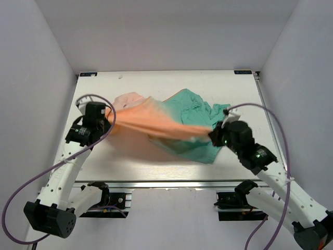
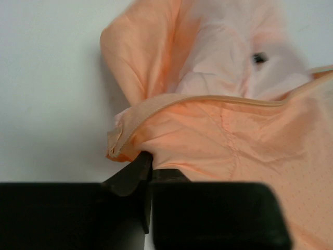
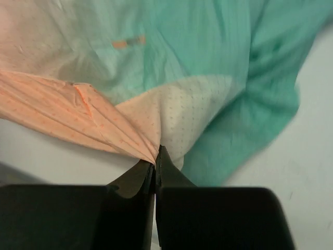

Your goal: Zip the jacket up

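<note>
The jacket (image 1: 171, 122) is stretched across the middle of the table, peach-orange on the left and teal-green on the right. My left gripper (image 1: 107, 115) is shut on its orange edge, and the left wrist view shows that gripper (image 2: 148, 167) pinching the fabric just below the orange zipper seam (image 2: 208, 100). My right gripper (image 1: 212, 134) is shut on a gathered fold at the teal end, and the right wrist view shows that gripper (image 3: 156, 160) pinching orange and pale fabric. The cloth between the two grippers is lifted and taut. An orange zipper pull (image 3: 128, 42) lies on the teal fabric.
The white table (image 1: 156, 156) has walls on the left, the right and the back. Its front edge is a metal rail (image 1: 171, 183) near the arm bases. Purple cables loop beside both arms.
</note>
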